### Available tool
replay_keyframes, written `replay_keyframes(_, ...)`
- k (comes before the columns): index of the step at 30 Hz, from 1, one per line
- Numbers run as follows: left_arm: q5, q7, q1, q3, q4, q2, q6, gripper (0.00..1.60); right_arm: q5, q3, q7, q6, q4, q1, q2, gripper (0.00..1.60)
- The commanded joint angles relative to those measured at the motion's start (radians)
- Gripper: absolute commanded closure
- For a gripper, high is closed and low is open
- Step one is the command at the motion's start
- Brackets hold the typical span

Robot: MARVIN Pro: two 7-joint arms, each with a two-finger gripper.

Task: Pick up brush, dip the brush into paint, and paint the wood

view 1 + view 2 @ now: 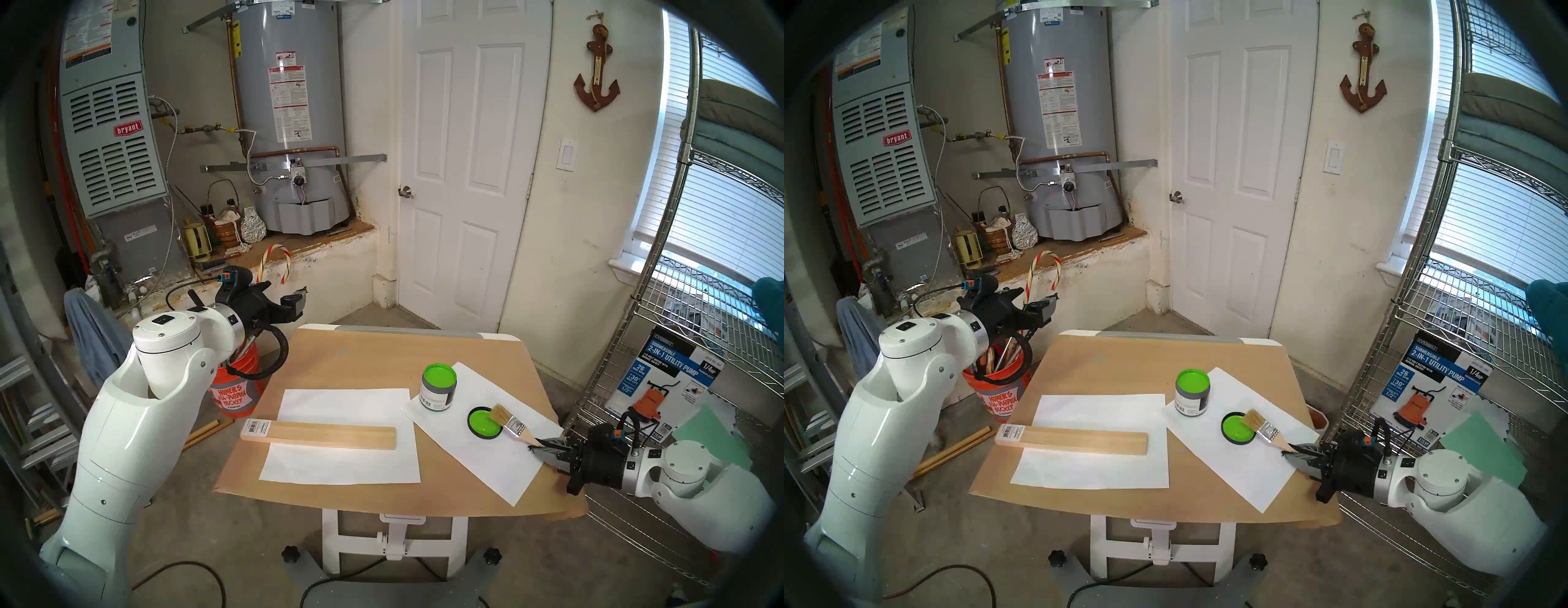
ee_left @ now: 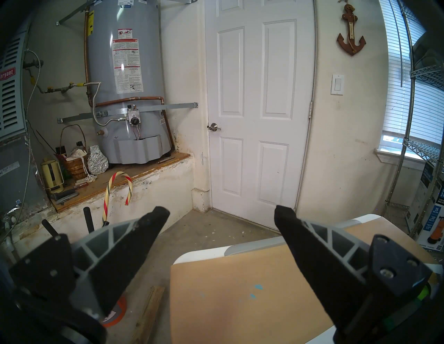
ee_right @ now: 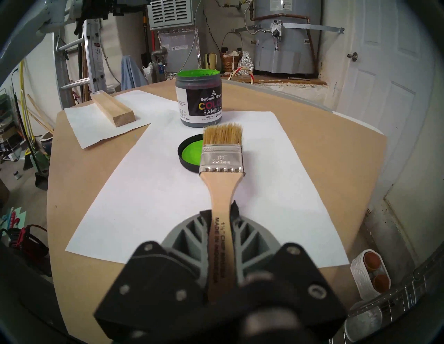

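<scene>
- The left gripper hung with jaws wide apart and nothing in them, off the table's left corner.
- The wood lay bare and unpainted on the left paper.
- The paint filled the open jar; more coated the lid beside it.
- The right gripper clamped the brush by its handle, its clean bristles over the lid; dipping and painting remained.
</scene>
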Motion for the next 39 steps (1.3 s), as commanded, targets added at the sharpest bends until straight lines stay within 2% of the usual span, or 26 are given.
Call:
replay_keyframes(1, -0.001, 0.000, -0.009, -0.009, -0.016, 0.002, -0.003, 0.00, -0.013, 0.009, 0.035, -0.031, 0.030, 0.073, 0.018, 1.54)
replay_keyframes(4, -0.001, 0.000, -0.009, -0.009, -0.016, 0.002, -0.003, 0.00, -0.020, -0.001, 0.052, -0.027, 0.052, 0.112, 0.022, 1.49)
replay_keyframes(7, -0.001, 0.000, -0.009, -0.009, -0.016, 0.002, -0.003, 0.00, -0.028, -0.014, 0.067, -0.019, 0.074, 0.157, 0.017, 1.55)
replay_keyframes(8, -0.001, 0.000, -0.009, -0.009, -0.016, 0.002, -0.003, 0.00, -0.030, -0.004, 0.064, -0.016, 0.070, 0.150, 0.018, 1.60)
replay_keyframes(13, -0.001, 0.000, -0.009, -0.009, -0.016, 0.002, -0.003, 0.00, -0.063, -0.044, 0.111, -0.005, 0.105, 0.223, 0.017, 1.60)
replay_keyframes(14, -0.001, 0.000, -0.009, -0.009, -0.016, 0.002, -0.003, 0.00, -0.072, -0.031, 0.106, -0.006, 0.098, 0.206, 0.018, 1.60)
replay_keyframes(16, -0.001, 0.000, -0.009, -0.009, -0.016, 0.002, -0.003, 0.00, -0.088, -0.067, 0.138, -0.007, 0.129, 0.257, 0.013, 1.60)
replay_keyframes(17, -0.001, 0.000, -0.009, -0.009, -0.016, 0.002, -0.003, 0.00, -0.097, -0.042, 0.131, -0.009, 0.118, 0.229, 0.013, 1.60)
replay_keyframes(18, -0.001, 0.000, -0.009, -0.009, -0.016, 0.002, -0.003, 0.00, -0.110, -0.097, 0.167, -0.010, 0.161, 0.307, 0.008, 1.60)
replay_keyframes(19, -0.001, 0.000, -0.009, -0.009, -0.016, 0.002, -0.003, 0.00, -0.110, -0.097, 0.167, -0.010, 0.161, 0.307, 0.008, 1.60)
replay_keyframes(20, -0.001, 0.000, -0.009, -0.009, -0.016, 0.002, -0.003, 0.00, -0.110, -0.060, 0.160, -0.010, 0.145, 0.266, 0.010, 1.60)
replay_keyframes(22, -0.001, 0.000, -0.010, -0.008, -0.016, 0.002, -0.004, 0.00, -0.126, -0.060, 0.174, -0.011, 0.155, 0.278, 0.014, 1.60)
replay_keyframes(29, -0.001, 0.000, -0.010, -0.008, -0.016, 0.002, -0.004, 0.00, -0.151, -0.077, 0.232, 0.000, 0.200, 0.352, -0.004, 1.60)
replay_keyframes(39, -0.001, 0.000, -0.009, -0.009, -0.016, 0.002, -0.003, 0.00, -0.209, -0.121, 0.362, 0.002, 0.282, 0.456, -0.018, 1.60)
